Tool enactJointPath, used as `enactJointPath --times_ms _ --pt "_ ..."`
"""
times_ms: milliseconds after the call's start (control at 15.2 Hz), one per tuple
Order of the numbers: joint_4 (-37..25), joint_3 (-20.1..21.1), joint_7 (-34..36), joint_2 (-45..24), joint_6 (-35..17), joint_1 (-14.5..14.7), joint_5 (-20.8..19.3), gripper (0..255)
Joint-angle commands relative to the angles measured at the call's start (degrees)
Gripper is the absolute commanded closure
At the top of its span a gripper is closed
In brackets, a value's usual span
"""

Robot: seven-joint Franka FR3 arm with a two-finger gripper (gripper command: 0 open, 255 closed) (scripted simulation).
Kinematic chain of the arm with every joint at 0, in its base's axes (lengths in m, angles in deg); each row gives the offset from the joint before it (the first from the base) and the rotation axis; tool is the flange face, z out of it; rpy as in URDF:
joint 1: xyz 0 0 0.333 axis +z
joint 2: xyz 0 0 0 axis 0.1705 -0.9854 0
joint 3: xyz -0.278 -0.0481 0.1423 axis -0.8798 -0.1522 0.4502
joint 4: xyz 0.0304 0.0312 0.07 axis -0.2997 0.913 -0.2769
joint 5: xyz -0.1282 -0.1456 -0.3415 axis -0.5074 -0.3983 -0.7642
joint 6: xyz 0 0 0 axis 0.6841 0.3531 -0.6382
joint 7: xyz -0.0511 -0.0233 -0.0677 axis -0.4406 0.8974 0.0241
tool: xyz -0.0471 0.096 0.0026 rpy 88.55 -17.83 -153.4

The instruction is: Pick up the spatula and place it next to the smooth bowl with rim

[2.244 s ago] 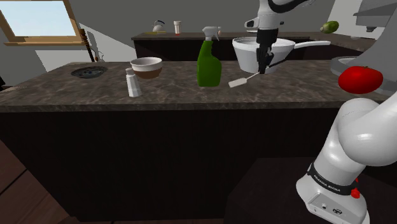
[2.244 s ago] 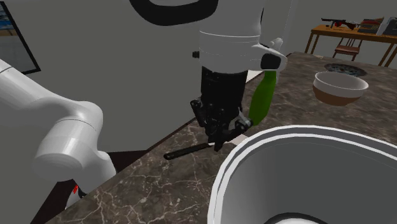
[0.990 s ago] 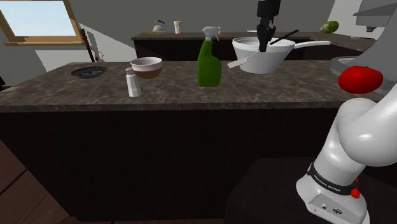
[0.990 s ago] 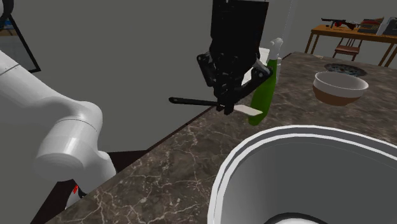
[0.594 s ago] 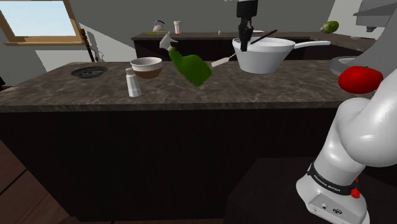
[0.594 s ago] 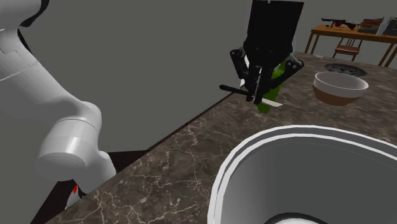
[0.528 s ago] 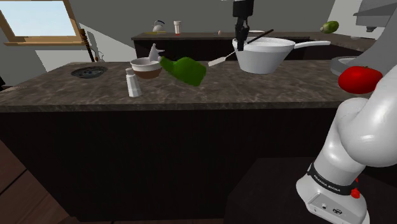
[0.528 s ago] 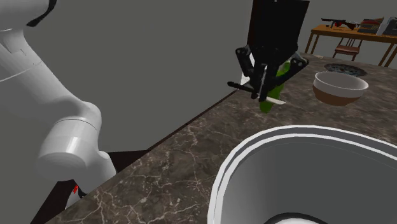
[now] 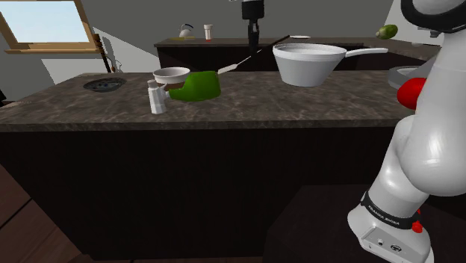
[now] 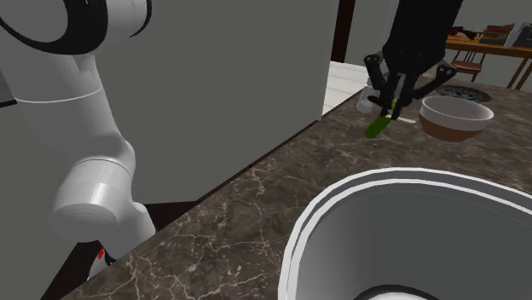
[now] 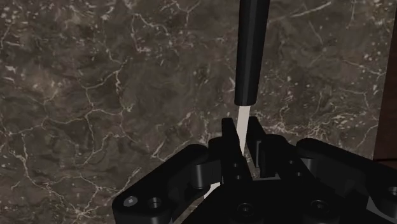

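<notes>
My gripper [image 11: 242,132] clamps the spatula [image 9: 251,53] between its 2 fingers, tilted in the air over the counter [image 9: 299,104], blade near the green bottle [image 9: 196,84] lying beside the bowl [image 9: 172,73].

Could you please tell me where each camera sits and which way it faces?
Shoulder view: beside the arm, facing across the counter to the pot, bowl and green bottle on its side; arm at right, hand with spatula at top.
Second exterior view: over the pot's rim, facing along the counter toward the bowl; arm at left, hand ahead.
Wrist view: on the hand, looking down at the counter; fingers clasp the spatula.
The two exterior views share pot, bowl and hand.
</notes>
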Motion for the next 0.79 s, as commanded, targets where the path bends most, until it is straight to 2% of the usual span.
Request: enactJointPath --times_ms 0,264,330,726 --pt "-6.7 0.1 0.1 -5.1 1.8 -0.1 1.3 255" --pt "-24.8 0.5 0.8 -17.8 7.5 -1.3 4.4 255" --pt "-36.1 0.8 1.2 -24.9 11.8 -2.6 6.0 255" --pt "-22.7 0.9 1.6 -19.6 3.6 -0.9 4.7 255"
